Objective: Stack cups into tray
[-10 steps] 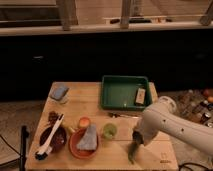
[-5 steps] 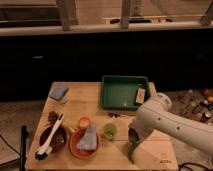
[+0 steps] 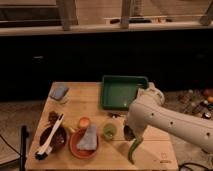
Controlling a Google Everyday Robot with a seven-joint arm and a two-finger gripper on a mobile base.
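Note:
The light yellow-green cup (image 3: 109, 131) stands upright on the wooden table (image 3: 95, 107), in front of the dark green tray (image 3: 122, 79). My gripper (image 3: 130, 133) hangs at the end of the white arm just right of this cup, low over the table and shut. A dark rounded shape sits at the gripper's tip; whether it is the metallic cup, I cannot tell. The tray lies at the table's back, partly hidden by the arm.
A green curved object (image 3: 132, 150) lies below the gripper. An orange bowl (image 3: 75, 146) with a grey cloth (image 3: 89, 137) and a dark brown bowl (image 3: 60, 137) with a white brush (image 3: 50, 142) stand front left. A blue sponge (image 3: 59, 92) lies back left.
The arm has shifted slightly left and higher, toward the yellow-green cup, and the gripper has gone from open to shut. The objects on the table have stayed put.

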